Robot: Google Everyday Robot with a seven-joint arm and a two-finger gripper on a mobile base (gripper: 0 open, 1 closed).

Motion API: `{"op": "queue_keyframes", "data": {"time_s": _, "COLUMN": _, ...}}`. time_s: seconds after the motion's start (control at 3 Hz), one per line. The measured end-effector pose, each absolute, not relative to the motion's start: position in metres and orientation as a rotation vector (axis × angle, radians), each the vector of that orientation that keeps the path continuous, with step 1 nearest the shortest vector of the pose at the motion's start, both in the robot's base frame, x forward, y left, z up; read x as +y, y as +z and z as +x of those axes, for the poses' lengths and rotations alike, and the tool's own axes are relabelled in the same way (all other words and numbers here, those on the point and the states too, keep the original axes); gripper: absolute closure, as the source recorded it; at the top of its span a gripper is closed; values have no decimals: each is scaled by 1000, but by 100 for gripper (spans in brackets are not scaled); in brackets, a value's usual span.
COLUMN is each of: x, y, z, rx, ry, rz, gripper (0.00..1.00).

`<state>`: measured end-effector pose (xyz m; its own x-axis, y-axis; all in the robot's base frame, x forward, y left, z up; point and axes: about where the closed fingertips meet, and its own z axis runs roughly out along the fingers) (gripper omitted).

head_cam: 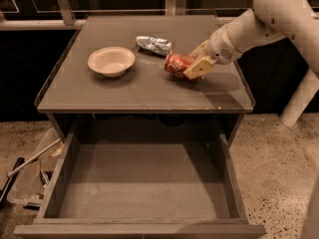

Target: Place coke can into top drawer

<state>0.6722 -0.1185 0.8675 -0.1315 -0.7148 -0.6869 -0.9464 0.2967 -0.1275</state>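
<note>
The red coke can (175, 63) lies on its side on the cabinet top (149, 91), right of middle. My gripper (198, 59) comes in from the right, with one finger behind the can's right end and one finger (198, 68) in front of it, closed on the can. The can sits at or just above the surface. The top drawer (139, 183) is pulled fully open below the cabinet top, and its flat bottom is bare.
A cream bowl (111, 60) stands on the left of the cabinet top. A crumpled silver can (154, 45) lies behind the coke can. A clear bin with clutter (30, 176) sits on the floor at the left. My arm (269, 19) spans the upper right.
</note>
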Motion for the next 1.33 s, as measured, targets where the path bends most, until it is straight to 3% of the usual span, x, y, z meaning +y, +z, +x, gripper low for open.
{"op": "queue_keyframes", "data": {"time_s": 1.33, "x": -171, "y": 912, "z": 531, "rx": 1781, "ry": 335, "rz": -1465, "gripper": 100}}
